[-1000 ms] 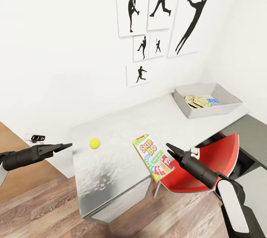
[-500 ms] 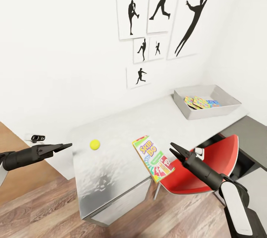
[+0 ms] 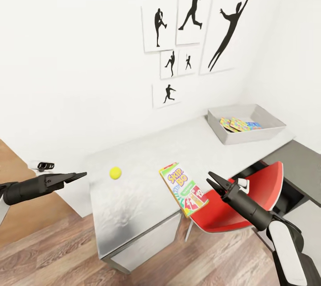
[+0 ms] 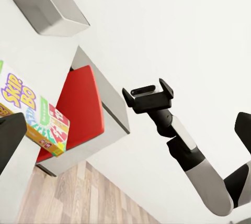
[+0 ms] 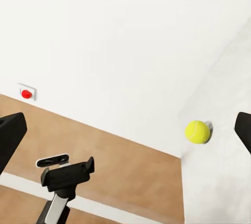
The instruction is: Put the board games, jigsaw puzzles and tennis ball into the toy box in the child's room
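A yellow-green tennis ball (image 3: 115, 172) rests on the pale grey table (image 3: 142, 152) near its left end. The Skip-Bo board game (image 3: 183, 189) lies flat at the table's front edge. At the far right end stands the light grey toy box (image 3: 267, 132). Inside it lie the jigsaw puzzles (image 3: 235, 124) and a small blue flat piece (image 3: 256, 124). My left gripper (image 3: 78, 174) hovers open just left of the table, level with the ball (image 5: 197, 132). My right gripper (image 3: 213, 180) is open, just right of the Skip-Bo box (image 4: 31, 119). The bed is out of view.
A red chair (image 3: 249, 197) is tucked under the table below my right gripper. A lower dark grey top (image 3: 303, 159) joins the table at the right. Silhouette posters (image 3: 191, 5) hang on the white wall. Wooden floor (image 3: 44, 250) lies left and in front.
The view has shifted slightly. My right gripper has drifted a little to the right, away from the Skip-Bo box. The left arm, ball and box have stayed put.
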